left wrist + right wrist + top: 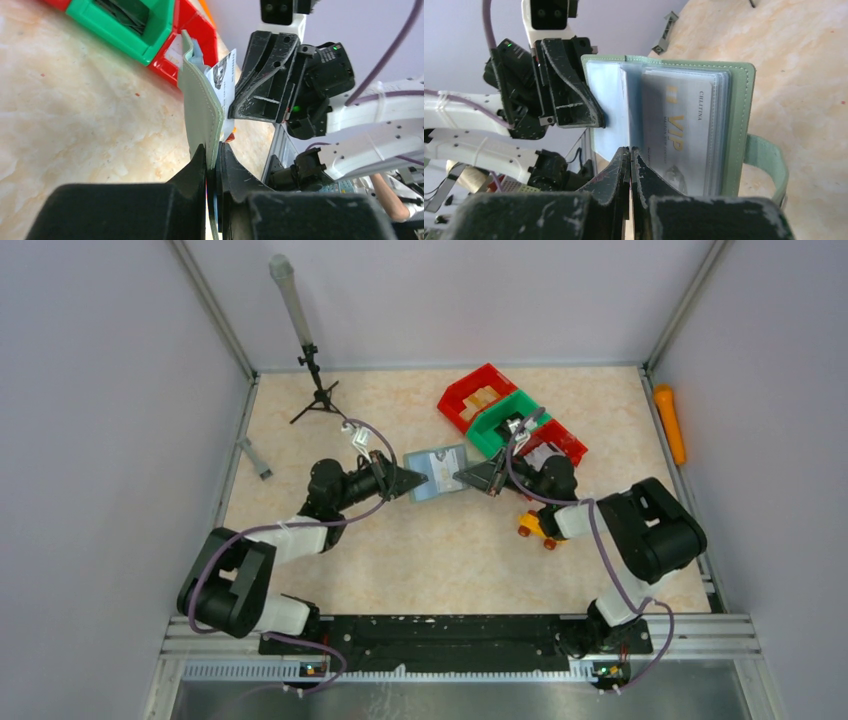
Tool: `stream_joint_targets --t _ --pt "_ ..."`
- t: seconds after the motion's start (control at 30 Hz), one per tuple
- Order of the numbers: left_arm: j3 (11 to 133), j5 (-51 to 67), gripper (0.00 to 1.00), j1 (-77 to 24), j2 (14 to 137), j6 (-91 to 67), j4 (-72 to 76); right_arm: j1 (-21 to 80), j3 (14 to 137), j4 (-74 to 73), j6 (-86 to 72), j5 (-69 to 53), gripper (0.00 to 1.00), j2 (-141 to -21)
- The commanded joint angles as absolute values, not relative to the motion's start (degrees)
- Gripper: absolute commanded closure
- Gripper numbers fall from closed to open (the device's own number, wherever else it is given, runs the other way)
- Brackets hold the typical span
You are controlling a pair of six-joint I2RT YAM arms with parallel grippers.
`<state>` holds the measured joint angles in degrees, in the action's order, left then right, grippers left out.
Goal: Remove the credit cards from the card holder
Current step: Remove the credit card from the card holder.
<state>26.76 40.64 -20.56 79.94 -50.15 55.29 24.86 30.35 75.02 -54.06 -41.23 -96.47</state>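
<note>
The grey-green card holder is held above the table's middle between both grippers. My left gripper is shut on its left edge; the left wrist view shows the holder edge-on between those jaws. My right gripper is shut on the thin edge of a white card sticking out of the holder. In the right wrist view the holder stands open, with a pale "VIP" card in clear sleeves, the right gripper at its lower edge, and the tab hanging right.
Red and green bins stand just behind the right gripper. A yellow toy car lies beside the right arm. A small black tripod stands at back left, a grey clip at the left edge. An orange object lies beyond the right rail.
</note>
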Motion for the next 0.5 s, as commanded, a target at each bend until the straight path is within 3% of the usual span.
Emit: stream_joint_targets --t 0.0,0.33,0.47 --pt "27.7 36.6 1.0 -20.6 75.8 -45.8 49.1 23.7 30.2 69.0 -48.7 -35.0 1.0 -92.4" --pt "28.5 29.5 1.0 -20.6 73.7 -42.2 39.4 21.4 30.8 57.9 -42.4 -32.3 1.0 -87.1" --pt "28.4 27.2 1.0 -20.6 72.5 -40.3 36.9 20.5 33.3 44.2 -33.7 -29.0 1.0 -80.4"
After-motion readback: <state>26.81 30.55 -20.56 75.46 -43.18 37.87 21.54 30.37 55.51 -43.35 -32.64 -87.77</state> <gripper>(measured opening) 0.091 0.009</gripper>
